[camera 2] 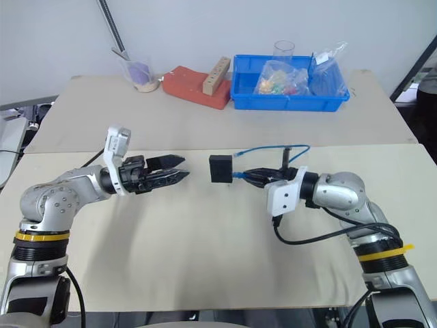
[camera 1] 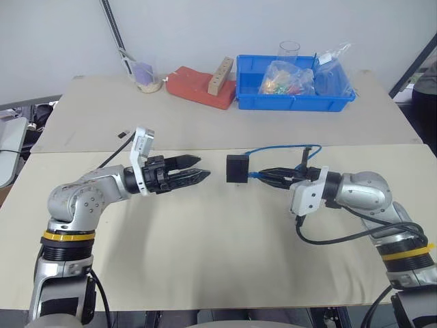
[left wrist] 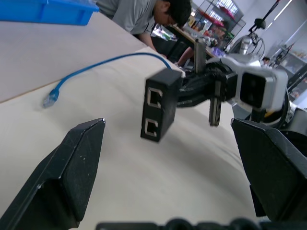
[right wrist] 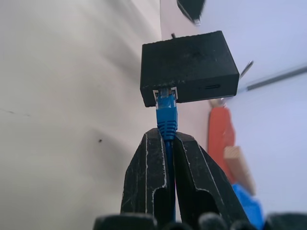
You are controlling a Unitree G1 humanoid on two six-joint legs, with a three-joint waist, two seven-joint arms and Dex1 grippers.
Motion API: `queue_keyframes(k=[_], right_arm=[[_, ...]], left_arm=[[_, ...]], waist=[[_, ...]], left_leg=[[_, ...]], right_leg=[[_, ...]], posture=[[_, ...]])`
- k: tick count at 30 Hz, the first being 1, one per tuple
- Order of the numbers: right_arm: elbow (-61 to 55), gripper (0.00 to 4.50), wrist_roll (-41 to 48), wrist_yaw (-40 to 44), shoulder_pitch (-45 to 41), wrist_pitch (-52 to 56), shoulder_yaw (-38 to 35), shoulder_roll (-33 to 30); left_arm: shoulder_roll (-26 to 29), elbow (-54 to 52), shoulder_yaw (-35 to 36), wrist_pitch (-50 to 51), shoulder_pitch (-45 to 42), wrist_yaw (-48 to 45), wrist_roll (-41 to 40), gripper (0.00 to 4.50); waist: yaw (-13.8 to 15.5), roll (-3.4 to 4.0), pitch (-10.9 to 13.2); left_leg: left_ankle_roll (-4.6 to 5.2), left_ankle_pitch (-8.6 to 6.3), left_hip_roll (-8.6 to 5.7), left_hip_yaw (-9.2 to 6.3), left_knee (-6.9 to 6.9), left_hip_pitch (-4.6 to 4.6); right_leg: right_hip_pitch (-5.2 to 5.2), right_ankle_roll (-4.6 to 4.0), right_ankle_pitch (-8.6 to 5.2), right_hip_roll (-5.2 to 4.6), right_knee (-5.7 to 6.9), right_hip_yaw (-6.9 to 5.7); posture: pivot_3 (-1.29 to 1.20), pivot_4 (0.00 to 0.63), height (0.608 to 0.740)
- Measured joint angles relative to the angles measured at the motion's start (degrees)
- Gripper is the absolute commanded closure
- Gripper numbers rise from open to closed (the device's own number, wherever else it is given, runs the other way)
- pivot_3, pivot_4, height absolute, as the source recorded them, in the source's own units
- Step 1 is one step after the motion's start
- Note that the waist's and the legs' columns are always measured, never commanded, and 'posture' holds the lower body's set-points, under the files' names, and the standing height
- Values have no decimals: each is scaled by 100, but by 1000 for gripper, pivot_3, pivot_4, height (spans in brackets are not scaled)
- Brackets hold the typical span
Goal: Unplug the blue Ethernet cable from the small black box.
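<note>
The small black box [camera 1: 237, 168] hangs above the table between my two grippers, carried only by the plug of the blue Ethernet cable [right wrist: 166, 110] seated in one of its ports. My right gripper [right wrist: 166, 139] is shut on the cable just behind that plug. From there the cable [camera 1: 287, 147] loops back over the right wrist, and its free clear plug [left wrist: 50, 98] lies on the table. My left gripper [camera 1: 203, 169] is open, level and pointing at the box's far side, a short gap away. In the left wrist view the box [left wrist: 160, 103] shows two empty ports between the wide-apart fingers [left wrist: 72, 177].
A blue bin [camera 1: 293, 102] with bagged items stands at the back of the far table. Beside it lie a red block [camera 1: 198, 89] with a wooden power strip [camera 1: 220, 75] on it and a cup [camera 1: 145, 76]. A person [left wrist: 144, 14] sits beyond the table.
</note>
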Motion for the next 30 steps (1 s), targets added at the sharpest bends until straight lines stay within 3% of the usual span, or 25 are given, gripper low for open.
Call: queue_keyframes(k=[7, 10, 16, 17, 19, 21, 22, 25, 30], right_arm=[[46, 4473, -127, -128, -359, -244, 217, 119], [42, 4500, -108, -124, -369, -244, 243, 119], [36, 4500, 52, -24, -368, -191, 359, 111], [39, 4500, 65, -6, -370, -171, 365, 107], [28, 4500, 248, 124, -369, -6, 397, 107], [-41, 3557, 520, 300, -367, 269, 411, 104], [-126, 3387, 712, 422, -367, 480, 423, 93], [-733, 2325, 1629, 1071, -365, 1739, 489, -55], [-1509, 2325, 3412, 1853, -642, 5080, 515, -485]], left_arm=[[-331, 277, -561, -498, -177, -408, 488, 0], [-441, 404, -602, -715, -211, -495, 648, 843], [-529, 488, -630, -909, -250, -770, 745, 3707], [-530, 495, -642, -913, -255, -797, 764, 3979], [-530, 518, -659, -936, -286, -830, 831, 3953], [-529, 542, -669, -996, -345, -880, 908, 3953], [-528, 555, -675, -1015, -358, -905, 927, 3953], [-525, 614, -769, -1135, -384, -1004, 1094, 3953], [-440, 625, -895, -1328, -394, -1352, 1264, 3953]], waist=[[-1, 0, 0], [1, 0, 0], [-1, 0, 0], [-1, 0, 0], [-1, 0, 0], [1, 0, 0], [1, 0, 0], [6, 0, 0], [16, 0, 0]], left_leg=[[0, 0, 1, 0, 1, -1], [0, 0, 0, 0, 2, -2], [0, 0, 0, 0, 4, -3], [0, 0, 0, 0, 5, -3], [0, 0, 0, 0, 5, -3], [0, 0, 0, 0, 5, -3], [0, 0, 0, 0, 5, -4], [0, 0, 1, -3, 6, -5], [1, 0, 1, -9, 9, -4]], right_leg=[[0, 0, 0, 1, 0, 1], [1, 0, 0, 0, -1, 1], [1, 0, 0, 1, -1, 1], [1, 0, 0, 0, 0, 2], [1, 0, 0, 1, 0, 2], [1, 0, 0, 0, 0, 2], [1, 0, 0, 0, 0, 2], [5, -1, 0, 1, -1, 0], [10, -1, 0, 1, -6, -2]], posture=[[0, 150, 740], [0, 150, 740], [0, 150, 740], [0, 150, 740], [0, 150, 740], [0, 150, 740], [0, 150, 740], [0, 150, 740], [0, 150, 740]])
